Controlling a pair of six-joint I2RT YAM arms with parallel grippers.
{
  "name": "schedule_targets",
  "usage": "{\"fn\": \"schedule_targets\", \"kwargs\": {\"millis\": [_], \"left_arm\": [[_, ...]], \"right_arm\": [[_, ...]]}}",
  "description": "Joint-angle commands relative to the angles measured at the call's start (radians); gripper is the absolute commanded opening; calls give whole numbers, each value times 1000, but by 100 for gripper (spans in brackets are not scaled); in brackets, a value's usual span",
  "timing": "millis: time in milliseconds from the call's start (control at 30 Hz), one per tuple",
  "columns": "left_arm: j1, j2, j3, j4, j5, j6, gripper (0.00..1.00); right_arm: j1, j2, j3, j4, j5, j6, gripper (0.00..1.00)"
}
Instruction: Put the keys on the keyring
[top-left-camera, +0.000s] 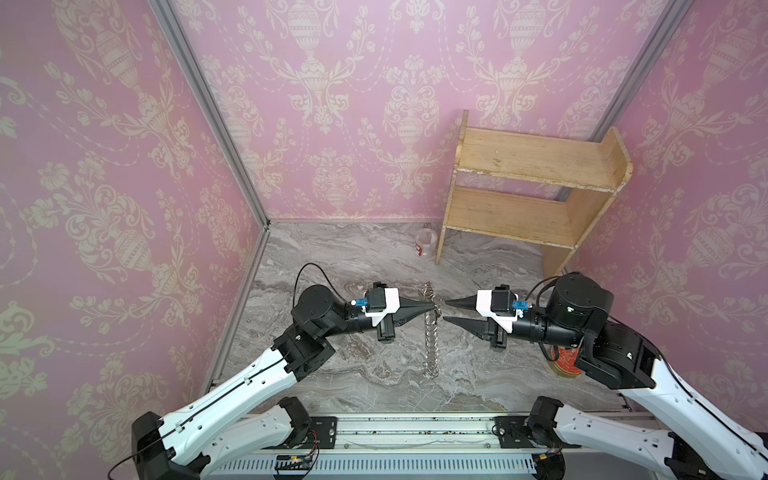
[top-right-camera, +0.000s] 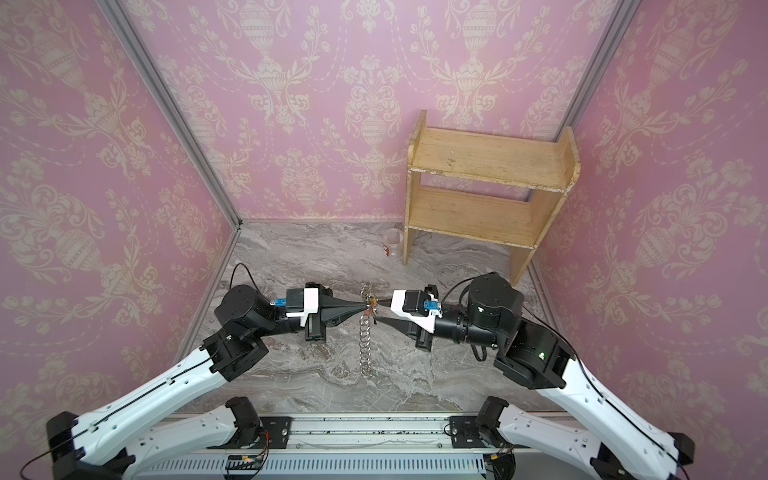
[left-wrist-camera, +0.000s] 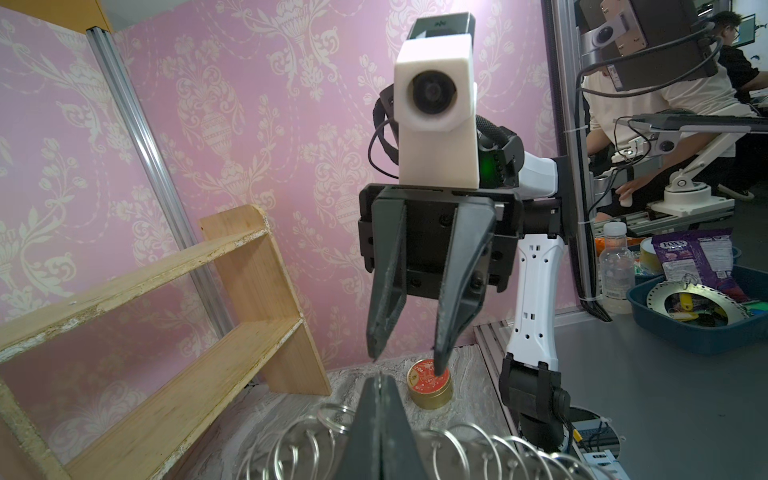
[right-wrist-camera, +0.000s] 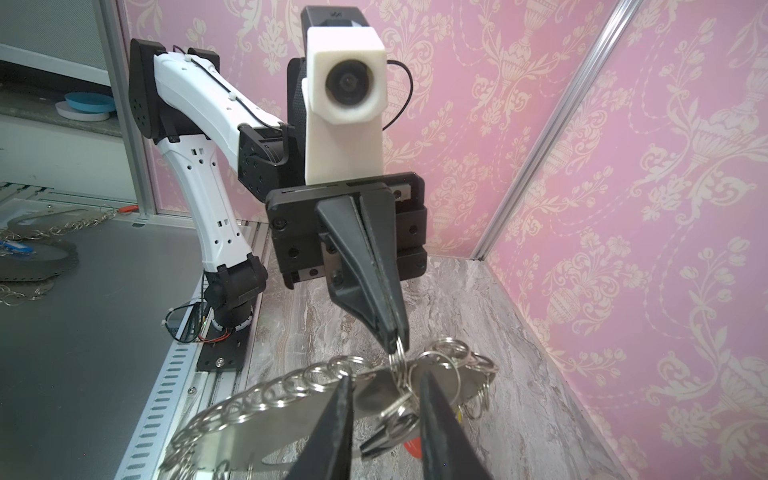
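Note:
The keyring is a silvery strip lined with several metal rings, hanging in the air over the middle of the marble floor. My left gripper is shut on one ring at the strip's far end and holds it up. From that bunch of rings hangs a dark-headed key, with a red tag just behind it. My right gripper faces the left one, tip to tip. It is open, with its fingers on either side of the hanging key.
A wooden two-shelf rack stands at the back right, with a clear plastic jar beside its foot. A round red-lidded tin sits under my right arm. Pink walls close in the floor on three sides.

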Motion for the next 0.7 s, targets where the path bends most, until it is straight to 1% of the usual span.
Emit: {"fn": "schedule_targets", "kwargs": {"millis": [0, 133, 167, 300, 533, 667], "left_arm": [[11, -3, -5, 107, 39, -59, 0], [13, -1, -4, 105, 45, -60, 0], [13, -1, -3, 103, 49, -60, 0], [13, -1, -2, 92, 57, -57, 0], [13, -4, -2, 68, 65, -47, 0], [13, -10, 0, 46, 62, -34, 0]], "right_arm": [[-8, -2, -11, 6, -3, 18, 26], [-7, -4, -10, 12, 22, 19, 26], [-7, -5, -45, 16, 29, 18, 26], [-8, -2, -47, 30, 43, 21, 27], [-7, 5, -43, 44, 35, 16, 27], [-7, -1, -28, 8, 45, -2, 28]]}}
